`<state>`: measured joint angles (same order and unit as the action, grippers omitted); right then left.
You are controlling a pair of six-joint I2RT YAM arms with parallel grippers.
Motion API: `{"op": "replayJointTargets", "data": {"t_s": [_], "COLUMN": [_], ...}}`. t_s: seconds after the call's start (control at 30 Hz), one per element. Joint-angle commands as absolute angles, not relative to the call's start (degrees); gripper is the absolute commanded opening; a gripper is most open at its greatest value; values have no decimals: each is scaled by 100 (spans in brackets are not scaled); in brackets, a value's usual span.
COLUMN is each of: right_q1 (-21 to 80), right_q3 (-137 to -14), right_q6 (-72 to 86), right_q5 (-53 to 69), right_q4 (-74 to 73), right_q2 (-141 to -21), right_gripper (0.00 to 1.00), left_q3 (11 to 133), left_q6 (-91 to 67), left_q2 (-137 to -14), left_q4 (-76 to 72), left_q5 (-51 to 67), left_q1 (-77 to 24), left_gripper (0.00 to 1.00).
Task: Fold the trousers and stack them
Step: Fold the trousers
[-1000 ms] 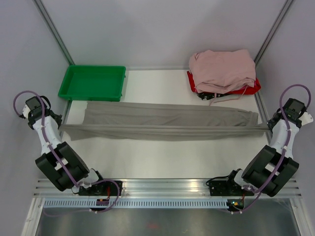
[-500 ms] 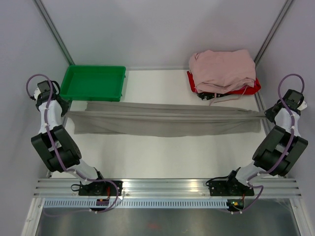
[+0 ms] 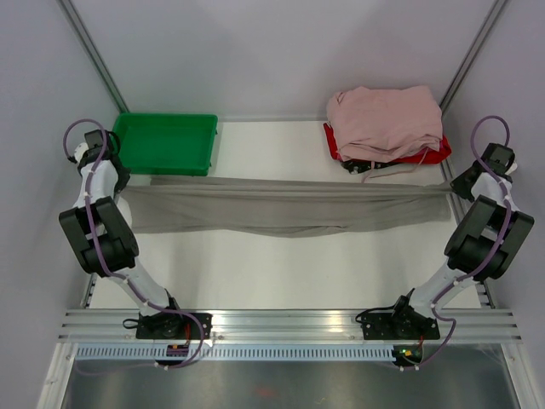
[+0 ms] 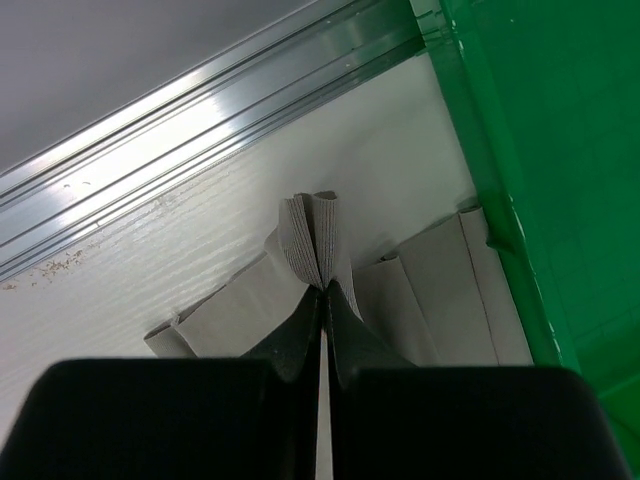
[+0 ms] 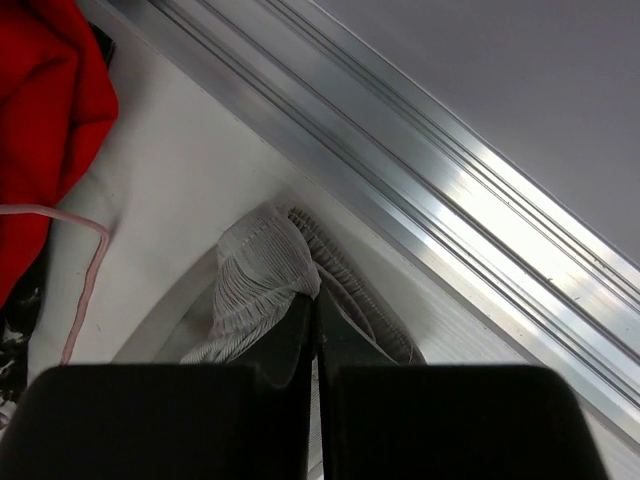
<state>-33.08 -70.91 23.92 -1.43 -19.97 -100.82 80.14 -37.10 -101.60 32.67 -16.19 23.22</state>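
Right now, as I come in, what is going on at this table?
The grey trousers are held stretched out across the table, one gripper at each end. The left gripper is shut on the end beside the green tray, the right gripper on the gathered end near the pile of pink garments. The trousers are at full length, not yet folded short or stacked.

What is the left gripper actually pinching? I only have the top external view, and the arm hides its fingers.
Observer: In the left wrist view the left gripper is shut on a folded edge of the trousers, several layers fanning out above it.
Operator: And the right one?
Observer: The right gripper is shut on a gathered, ribbed elastic part of the trousers.
Operator: Anything close to it?
Observer: A thin pink cord lies on the table beside the fabric, clear of the gripper.
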Motion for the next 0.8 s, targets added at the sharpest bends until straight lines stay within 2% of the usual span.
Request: {"op": "replayJointTargets", "data": {"t_s": [0.0, 0.2, 0.3, 0.33, 0.37, 0.5, 0.63, 0.77], "right_q1": [-3419, -3419, -3419, -3410, -3401, -3331, -3174, -2980], "right_q3": [-7549, -7822, -7910, -7936, -7980, -8121, -8489, -8850], "right_q6": [2302, 2329, 2303, 2285, 2259, 2075, 1969, 1855], "right_q5": [-685, -835, -835, -783, -765, -625, -195, -27], "right_q4": [-1634, -1933, -2004, -2030, -2039, -1934, -1811, -1740], "right_q2": [-10335, -10599, -10670, -10705, -10731, -10793, -11029, -11320], "right_gripper": [0, 2, 12, 19, 20, 20, 12, 12], "left_q3": [8445, 8657, 8675, 8684, 8692, 8701, 8666, 8736], "left_q6": [-4007, -4105, -4043, -4026, -4025, -3964, -3701, -3534], "left_q2": [-10370, -10608, -10635, -10643, -10644, -10600, -10512, -10547], "left_q4": [3145, 3647, 3691, 3700, 3744, 3718, 3420, 3165], "left_q5": [-2293, -2601, -2663, -2663, -2654, -2628, -2435, -2250], "left_q1": [2408, 2417, 2408, 2408, 2408, 2408, 2408, 2408], "left_gripper": [2, 2, 2, 2, 2, 6, 10, 13]}}
